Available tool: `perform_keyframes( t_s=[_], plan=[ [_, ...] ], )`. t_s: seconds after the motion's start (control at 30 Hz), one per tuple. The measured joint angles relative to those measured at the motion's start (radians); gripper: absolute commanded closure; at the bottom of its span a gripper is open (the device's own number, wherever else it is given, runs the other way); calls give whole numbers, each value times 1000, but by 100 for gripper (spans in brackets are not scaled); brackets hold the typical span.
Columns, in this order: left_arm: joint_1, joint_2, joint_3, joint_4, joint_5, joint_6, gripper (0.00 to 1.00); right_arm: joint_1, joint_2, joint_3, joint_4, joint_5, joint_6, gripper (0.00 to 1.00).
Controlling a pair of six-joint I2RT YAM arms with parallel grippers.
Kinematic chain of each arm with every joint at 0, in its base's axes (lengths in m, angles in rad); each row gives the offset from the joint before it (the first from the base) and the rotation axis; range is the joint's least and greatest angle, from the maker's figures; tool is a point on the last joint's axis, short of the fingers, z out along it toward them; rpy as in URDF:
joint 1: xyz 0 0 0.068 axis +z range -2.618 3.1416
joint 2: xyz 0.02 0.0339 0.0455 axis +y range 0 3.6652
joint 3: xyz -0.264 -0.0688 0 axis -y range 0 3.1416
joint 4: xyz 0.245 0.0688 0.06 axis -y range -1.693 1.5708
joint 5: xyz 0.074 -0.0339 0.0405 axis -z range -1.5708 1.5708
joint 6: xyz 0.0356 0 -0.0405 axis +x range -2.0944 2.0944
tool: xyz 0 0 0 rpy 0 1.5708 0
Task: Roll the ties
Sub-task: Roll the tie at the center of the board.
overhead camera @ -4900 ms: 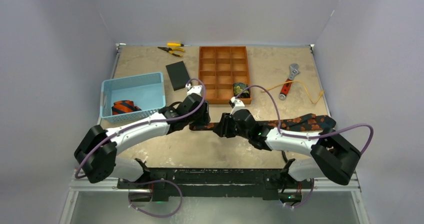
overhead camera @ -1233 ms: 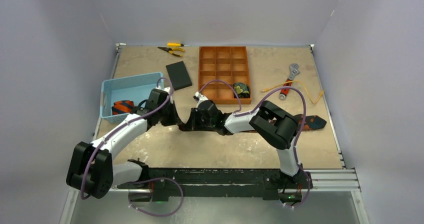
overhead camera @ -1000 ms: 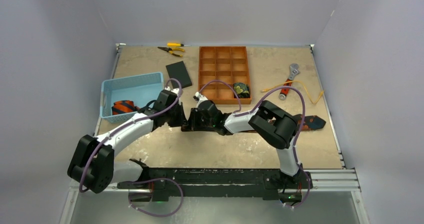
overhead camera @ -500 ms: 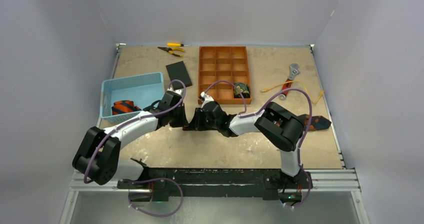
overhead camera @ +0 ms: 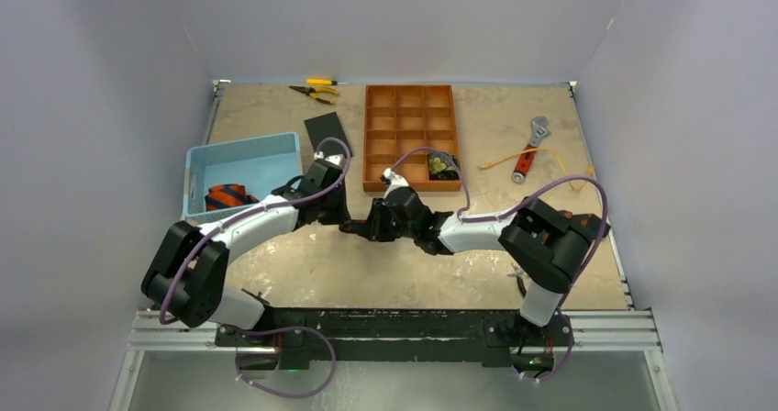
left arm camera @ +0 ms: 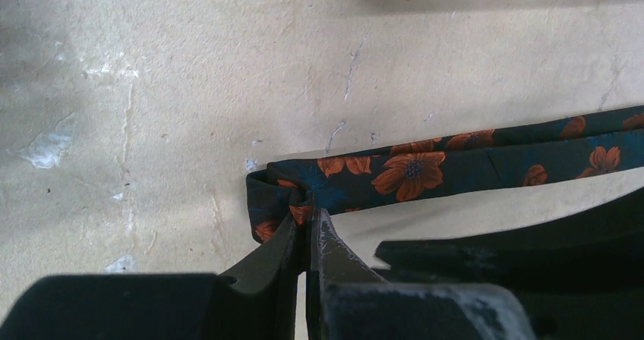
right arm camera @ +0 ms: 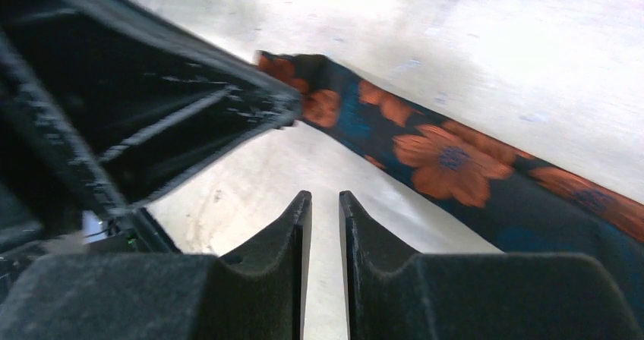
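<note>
A dark floral tie (left arm camera: 425, 165) with orange flowers lies along the table, its end folded over. My left gripper (left arm camera: 309, 218) is shut on that folded end. In the top view the left gripper (overhead camera: 341, 220) and right gripper (overhead camera: 374, 226) sit close together at the table's middle, and the right arm covers most of the tie, whose wide end (overhead camera: 587, 218) shows at the right. My right gripper (right arm camera: 325, 196) stands slightly open over bare table, beside the tie (right arm camera: 448, 158), with nothing between its fingers. A rolled tie (overhead camera: 441, 165) sits in the wooden tray. Another tie (overhead camera: 229, 196) lies in the blue basket.
The blue basket (overhead camera: 243, 159) stands at the left and the wooden compartment tray (overhead camera: 410, 117) at the back centre. A black pad (overhead camera: 321, 128) lies between them. Pliers (overhead camera: 315, 88) lie at the back edge, a wrench (overhead camera: 527, 149) and a yellow cord (overhead camera: 560, 159) at the right.
The right gripper has closed a little. Both grippers have shifted to the right, the left one still holding the folded end. The right arm's elbow has swung out to the right.
</note>
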Motion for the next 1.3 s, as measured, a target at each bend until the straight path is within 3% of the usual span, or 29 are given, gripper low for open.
perform_keyframes(
  t_s=[0.33, 1.07, 1.2, 1.3],
  plan=[
    [-79, 79, 56, -25, -89, 3, 100, -123, -63, -158, 6, 25, 31, 79],
    [-240, 280, 241, -80, -208, 0, 100, -140, -59, -191, 69, 21, 37, 81],
    [-255, 309, 261, -82, -219, 0, 91, -143, -58, -197, 80, 19, 37, 81],
    [-264, 323, 280, -83, -220, -2, 80, -145, -58, -201, 88, 18, 37, 81]
  ],
)
